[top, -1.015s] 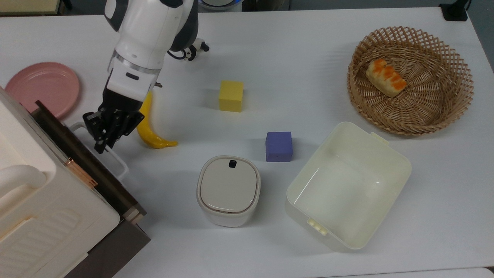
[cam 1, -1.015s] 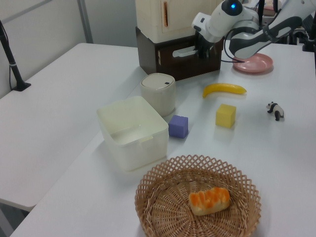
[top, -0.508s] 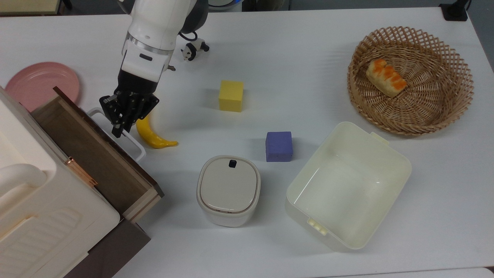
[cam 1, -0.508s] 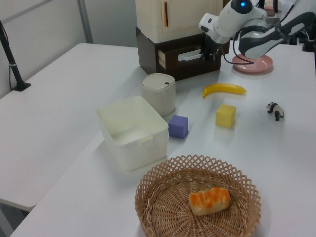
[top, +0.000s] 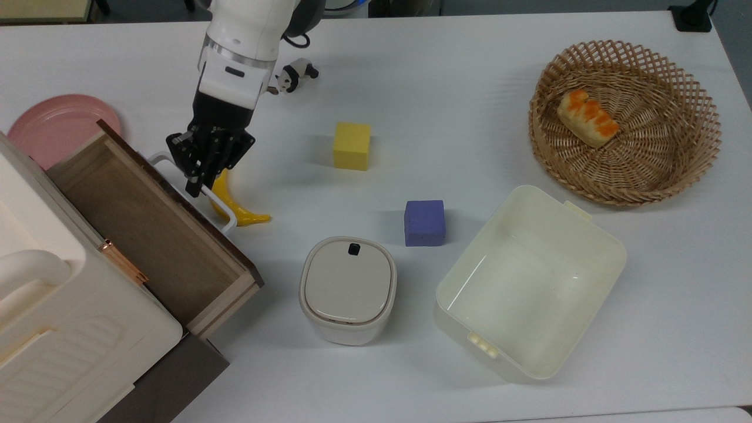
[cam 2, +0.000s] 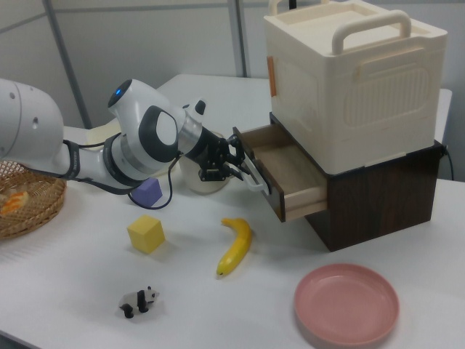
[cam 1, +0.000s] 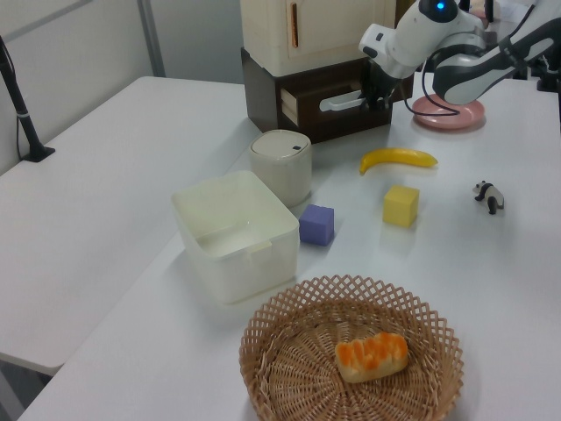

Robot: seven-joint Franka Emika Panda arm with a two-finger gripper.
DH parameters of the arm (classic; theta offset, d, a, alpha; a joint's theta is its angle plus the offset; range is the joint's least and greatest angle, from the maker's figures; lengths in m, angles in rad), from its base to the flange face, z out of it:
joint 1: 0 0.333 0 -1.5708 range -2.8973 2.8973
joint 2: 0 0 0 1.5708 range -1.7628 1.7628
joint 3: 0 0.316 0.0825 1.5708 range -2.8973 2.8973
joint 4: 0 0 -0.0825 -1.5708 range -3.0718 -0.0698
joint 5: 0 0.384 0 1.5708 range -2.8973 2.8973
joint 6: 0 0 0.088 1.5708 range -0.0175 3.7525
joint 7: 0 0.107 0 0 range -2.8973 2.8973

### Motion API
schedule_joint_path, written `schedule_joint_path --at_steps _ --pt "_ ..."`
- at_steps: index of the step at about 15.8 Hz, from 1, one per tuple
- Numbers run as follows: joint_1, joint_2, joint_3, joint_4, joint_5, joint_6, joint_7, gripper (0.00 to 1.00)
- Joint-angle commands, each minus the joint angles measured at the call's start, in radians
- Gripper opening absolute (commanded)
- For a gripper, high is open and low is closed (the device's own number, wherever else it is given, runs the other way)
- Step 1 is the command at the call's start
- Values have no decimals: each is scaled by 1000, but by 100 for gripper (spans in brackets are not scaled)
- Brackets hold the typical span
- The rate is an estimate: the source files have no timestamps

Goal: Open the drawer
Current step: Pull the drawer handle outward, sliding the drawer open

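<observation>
Since a second ago the drawer [top: 154, 235] has slid well out of the dark brown cabinet base, from nearly flush to showing most of its interior, and the gripper [top: 197, 185] has travelled with it toward the top view's right; black fingers are clamped on the drawer's white handle [top: 194, 187], a thin rounded loop bar fixed to the dark front panel; drawer is shallow, rectangular, light plywood walls and a brown floor, inner part tucked under the cream box [cam 2: 349, 80] above, at the top view's lower left; that box is ribbed plastic with a thick arched carry handle, cut off by the top view's left edge; banana [top: 232, 205] smooth glossy yellow, curved, its upper end hidden behind gripper and handle in the top view, lying whole on the table in the right view; pink plate [cam 2: 346, 303] round, matte, partly hidden by the drawer corner in the top view; yellow cube [top: 352, 145] and purple cube [top: 424, 222] look like foam blocks; rounded cream canister [top: 348, 289] with flat lid and small dark tab; cream plastic tub [top: 529, 281] rectangular, glossy; round woven wicker basket [top: 675, 170] with open lattice rim holds a bread piece [top: 588, 118] with orange topping; small panda figure [top: 295, 76] partly behind the arm; white table [top: 470, 88].
</observation>
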Motion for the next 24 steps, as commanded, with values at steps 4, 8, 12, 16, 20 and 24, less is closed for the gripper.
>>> schedule_joint_path --at_steps 4,8,12,16,20,24 --pt "16 -100 16 -89 -23 -28 36 9" --pt "16 -111 26 -103 -23 -40 36 9" --pt "16 -128 32 -117 -23 -48 36 9" --pt "16 -137 36 -117 -23 -62 37 9" --pt "16 -136 43 -111 -23 -85 83 51" --pt "16 -131 63 -107 -23 -85 169 72"
